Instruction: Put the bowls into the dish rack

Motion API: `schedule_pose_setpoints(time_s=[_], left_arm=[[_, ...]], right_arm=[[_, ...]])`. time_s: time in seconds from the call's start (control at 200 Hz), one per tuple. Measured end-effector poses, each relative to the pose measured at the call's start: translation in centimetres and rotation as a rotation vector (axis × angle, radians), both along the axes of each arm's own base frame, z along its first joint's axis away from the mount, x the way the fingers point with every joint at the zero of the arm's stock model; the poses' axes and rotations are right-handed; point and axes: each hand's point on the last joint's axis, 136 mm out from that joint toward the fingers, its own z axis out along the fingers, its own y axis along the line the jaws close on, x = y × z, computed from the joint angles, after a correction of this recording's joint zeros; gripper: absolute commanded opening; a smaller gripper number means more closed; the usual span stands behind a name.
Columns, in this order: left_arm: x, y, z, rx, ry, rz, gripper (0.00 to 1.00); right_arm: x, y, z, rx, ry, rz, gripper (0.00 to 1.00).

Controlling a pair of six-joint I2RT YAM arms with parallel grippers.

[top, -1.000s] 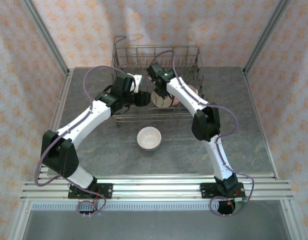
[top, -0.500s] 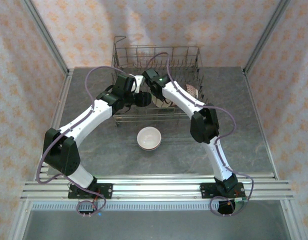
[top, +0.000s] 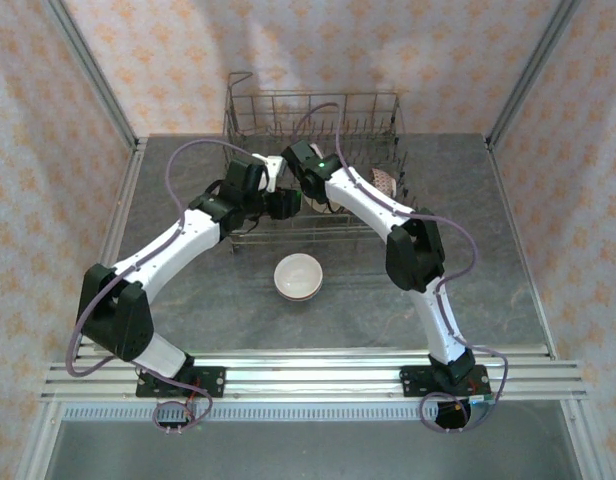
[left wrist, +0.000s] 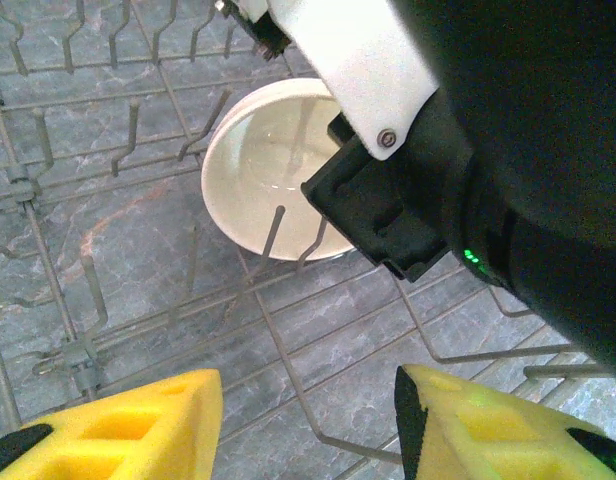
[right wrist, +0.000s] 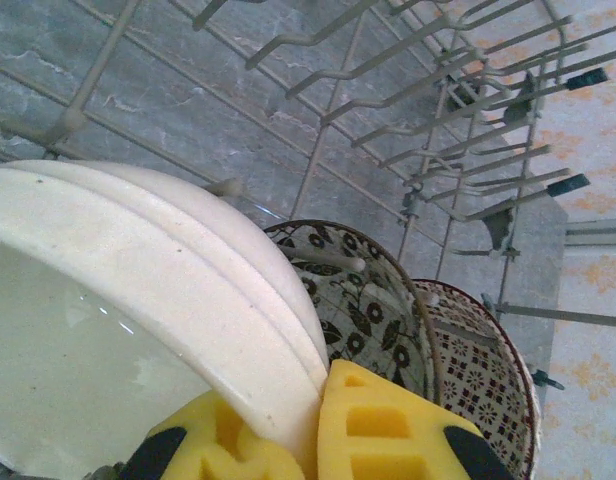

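The grey wire dish rack (top: 250, 128) stands at the back of the table. My right gripper (right wrist: 313, 400) is shut on the rim of a cream-white bowl (right wrist: 138, 290), held tilted among the rack's tines. In the left wrist view that same bowl (left wrist: 253, 175) sits half hidden behind the right arm's black wrist (left wrist: 488, 170). Two patterned bowls stand on edge behind it, one with black leaves (right wrist: 363, 300) and one with a red-brown pattern (right wrist: 483, 360). My left gripper (left wrist: 308, 420) hangs open over the rack's floor with nothing between its fingers. Another pale bowl (top: 298, 277) sits on the table.
Upright tines (right wrist: 458, 150) rise around the held bowl and along the rack's right side. The rack's raised loop handle (top: 238, 80) is at its back left corner. Both arms (top: 188, 235) meet over the rack's front left part. Patterned walls enclose the grey table (top: 488, 260).
The right gripper has barely moved in the rack with the cream-white bowl, still close to the left gripper. The left arm shifted only slightly and stays open.
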Motion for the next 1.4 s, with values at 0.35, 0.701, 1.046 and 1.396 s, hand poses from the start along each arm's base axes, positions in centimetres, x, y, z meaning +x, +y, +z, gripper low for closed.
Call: schedule_pose_setpoints(time_s=[0.35,0.701,1.046,1.396], left_arm=[[-0.4,0.3,0.9,-0.021,-0.056,0.005,0.51],[-0.7,0.5,1.7,-0.03,-0.088,0.003,0.51],[-1.3,0.7,1.4,0.004,-0.127,-0.031,0.5],[-4.1,-0.9,2.6,0.17,-0.314,-0.211,0.51]], right_arm=[[-0.5,-0.2,2.0,-0.061,-0.068,-0.041,0.04],[0.2,-0.6,5.5,-0.098,-0.2,-0.096,0.04],[1.3,1.0,12.4,0.038,-0.392,-0.131,0.04],[1.2,0.7,13.8,0.061,-0.371,-0.136,0.05]])
